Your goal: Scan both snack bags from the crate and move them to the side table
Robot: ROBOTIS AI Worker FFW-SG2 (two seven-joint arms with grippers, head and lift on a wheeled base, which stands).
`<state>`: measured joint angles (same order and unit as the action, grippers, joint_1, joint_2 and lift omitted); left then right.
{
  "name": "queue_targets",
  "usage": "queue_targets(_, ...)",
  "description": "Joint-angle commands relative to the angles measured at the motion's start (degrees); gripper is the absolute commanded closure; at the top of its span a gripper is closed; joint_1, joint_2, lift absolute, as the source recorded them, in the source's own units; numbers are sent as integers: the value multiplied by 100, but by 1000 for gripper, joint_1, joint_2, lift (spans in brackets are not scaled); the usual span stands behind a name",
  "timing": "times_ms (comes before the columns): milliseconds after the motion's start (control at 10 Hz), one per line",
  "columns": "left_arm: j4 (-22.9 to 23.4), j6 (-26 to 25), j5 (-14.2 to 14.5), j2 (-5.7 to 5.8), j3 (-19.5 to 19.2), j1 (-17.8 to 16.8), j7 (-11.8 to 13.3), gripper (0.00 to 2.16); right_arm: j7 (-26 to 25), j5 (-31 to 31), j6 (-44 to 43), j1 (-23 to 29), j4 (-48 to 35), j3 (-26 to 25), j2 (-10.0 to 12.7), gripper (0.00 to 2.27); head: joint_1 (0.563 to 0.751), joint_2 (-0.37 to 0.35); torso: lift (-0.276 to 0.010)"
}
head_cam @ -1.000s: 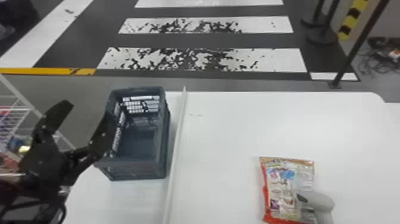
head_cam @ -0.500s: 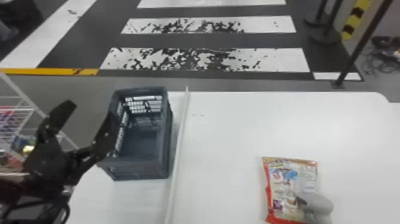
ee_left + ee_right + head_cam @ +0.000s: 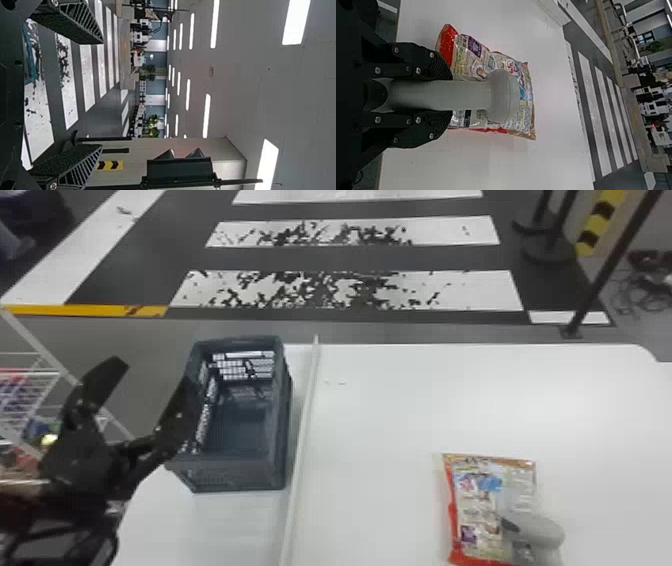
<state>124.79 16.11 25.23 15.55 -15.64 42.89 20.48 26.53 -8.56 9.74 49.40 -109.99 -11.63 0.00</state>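
Observation:
In the head view my left gripper (image 3: 152,377) stands open just left of the grey crate (image 3: 227,472), one finger by its left wall. Nothing is between the fingers of my left gripper (image 3: 99,94) in the left wrist view. The crate's floor shows bare. A snack bag (image 3: 472,500) with a red edge lies flat on the white table (image 3: 390,425). The grey scanner (image 3: 540,530) is held above the bag's right side. My right gripper (image 3: 449,94) is shut on the scanner's handle, with the scanner head (image 3: 502,95) over the bag (image 3: 474,59).
A pale raised strip (image 3: 302,430) runs along the tabletop between crate and bag. A white wire rack (image 3: 25,390) with goods stands at the far left. Beyond the table are a dark post (image 3: 605,275) and a striped floor.
The head view has shifted slightly, so the crate, table and bag sit a little farther right. The scanner has moved slightly left relative to the bag. The left gripper is still open.

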Motion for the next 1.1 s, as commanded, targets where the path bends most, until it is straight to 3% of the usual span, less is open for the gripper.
queue_targets(0, 19, 10, 0, -9, 0, 0, 0, 60, 2, -67, -47, -9, -57, -76, 5, 2246, 695, 110, -29)
queue_targets(400, 55, 10, 0, -9, -18, 35, 0, 60, 2, -243, 551, -536, -163, -814, 5, 2246, 695, 37, -29)
queue_targets(600, 81, -7, 0, 9, -18, 27, 0, 60, 2, -234, 920, -949, -75, -1271, 5, 2246, 695, -42, -29)
queue_targets(1000, 81, -25, -9, 71, 70, -35, 9, 60, -7, 302, 1289, -1828, 663, -1641, -105, 2246, 695, -174, -29)
